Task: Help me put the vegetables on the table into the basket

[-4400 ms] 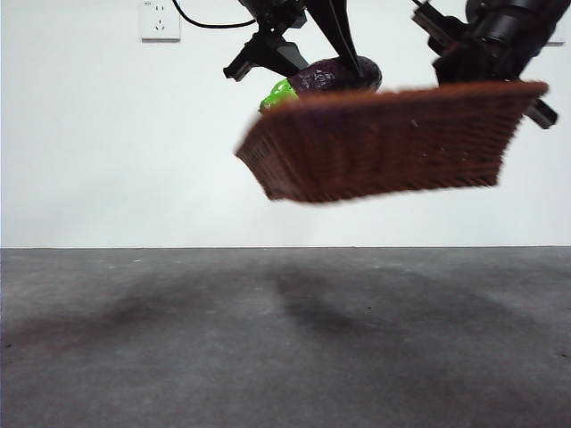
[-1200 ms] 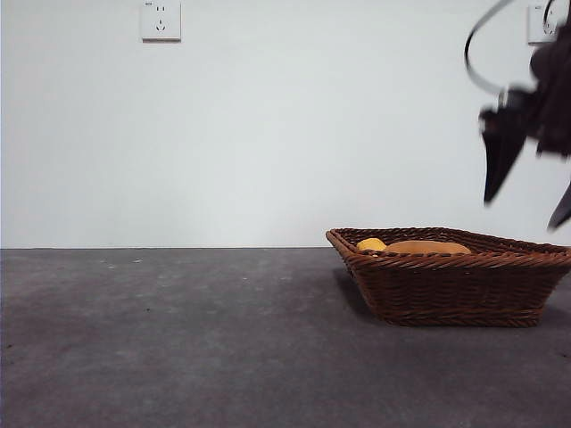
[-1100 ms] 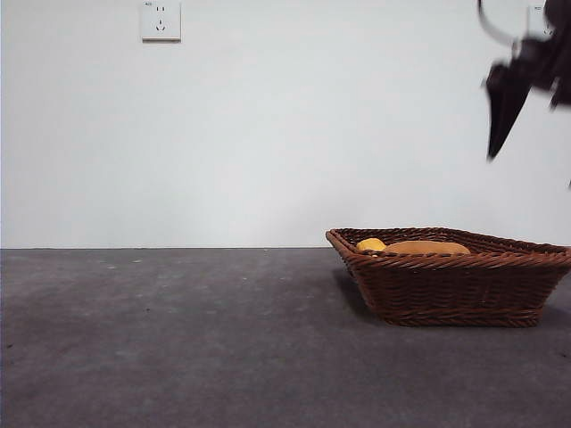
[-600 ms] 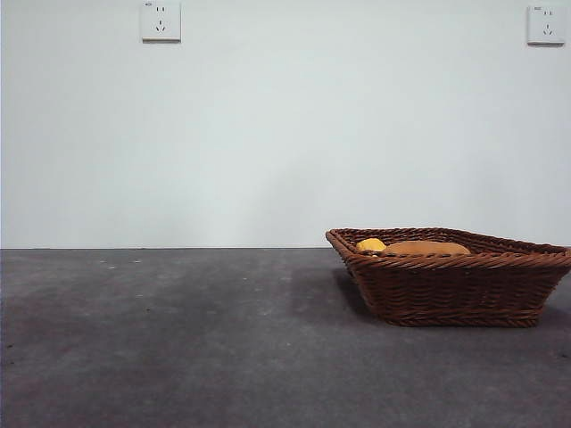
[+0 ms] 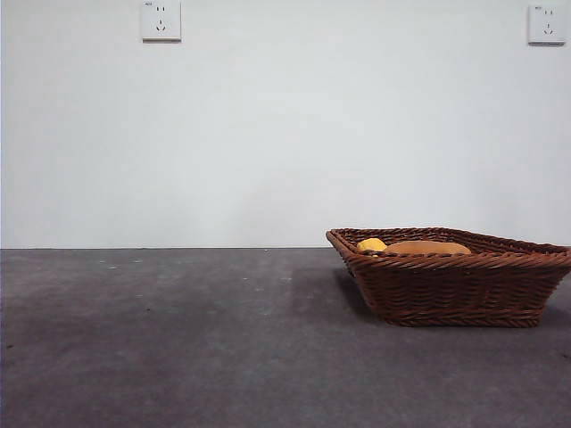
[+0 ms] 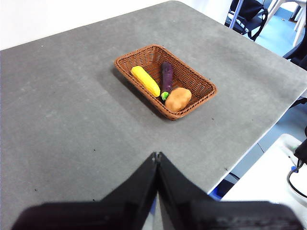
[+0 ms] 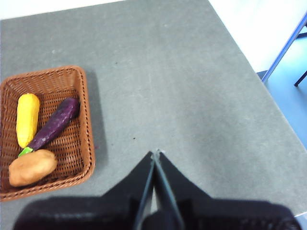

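The brown wicker basket [image 5: 455, 285] stands on the dark grey table [image 5: 178, 339] at the right of the front view. Inside it lie the yellow corn cob [image 6: 145, 80], the dark purple eggplant [image 6: 166, 77] and the tan potato [image 6: 178, 99]. From the front only the corn's tip [image 5: 371, 244] and the potato's top [image 5: 426, 248] rise over the rim. The right wrist view shows the same basket [image 7: 86, 120] with corn [image 7: 27, 119], eggplant [image 7: 53, 126] and potato [image 7: 32, 167]. My left gripper [image 6: 156, 155] and right gripper [image 7: 156, 153] are both shut, empty, high above the table and away from the basket.
Two wall sockets [image 5: 161, 20] [image 5: 545, 23] sit on the white wall behind. The table's edge [image 6: 249, 148] drops off toward a blue floor with chair legs [image 6: 247, 14]. Bare grey table surface stretches left of the basket.
The basket, earlier held in the air with the eggplant over it, now rests on the table. The dark arm at the upper right has risen out of the front view.
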